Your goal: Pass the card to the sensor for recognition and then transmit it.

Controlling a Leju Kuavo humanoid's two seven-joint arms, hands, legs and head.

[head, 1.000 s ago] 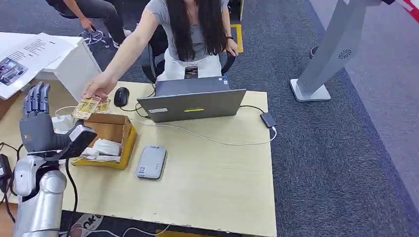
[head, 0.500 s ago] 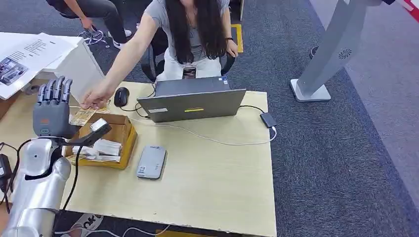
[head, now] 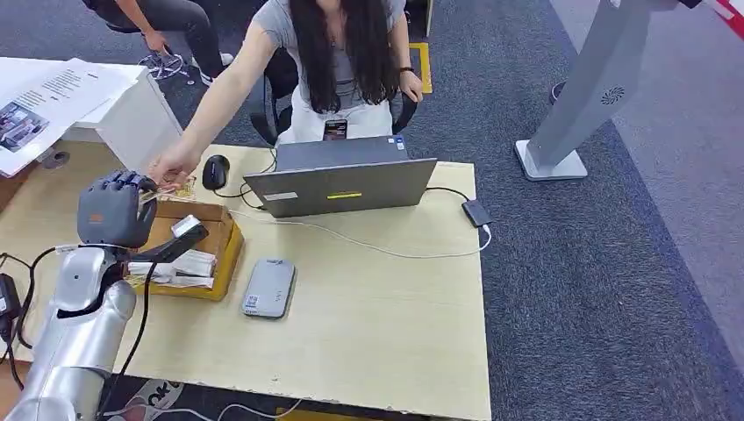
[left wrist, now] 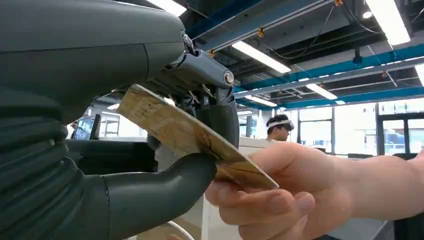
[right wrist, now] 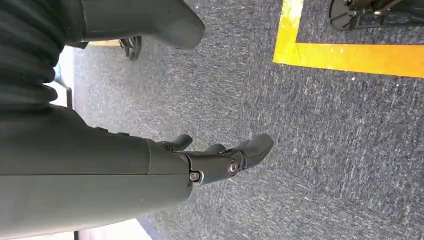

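Note:
A gold patterned card (left wrist: 185,135) lies between the thumb (left wrist: 160,192) and the darker fingers of my left hand (head: 114,210), which has curled around it over the table's far left. A person's hand (left wrist: 280,192) still pinches the card's other end. In the head view that person's hand (head: 171,167) reaches across from behind the laptop, and a sliver of the card (head: 180,187) shows beside my hand. The grey card sensor (head: 268,287) lies flat on the table to the right of the box. My right hand (right wrist: 210,160) hangs over the carpet and holds nothing.
An open cardboard box (head: 206,230) with white packets sits under my left hand. A laptop (head: 342,184), a black mouse (head: 215,171), a white cable and an adapter (head: 476,212) occupy the table's far side. The person sits behind it. A grey stand (head: 579,96) rises at right.
My left hand has moved forward and right from an upright, spread pose and curled its fingers onto the card that the person holds out.

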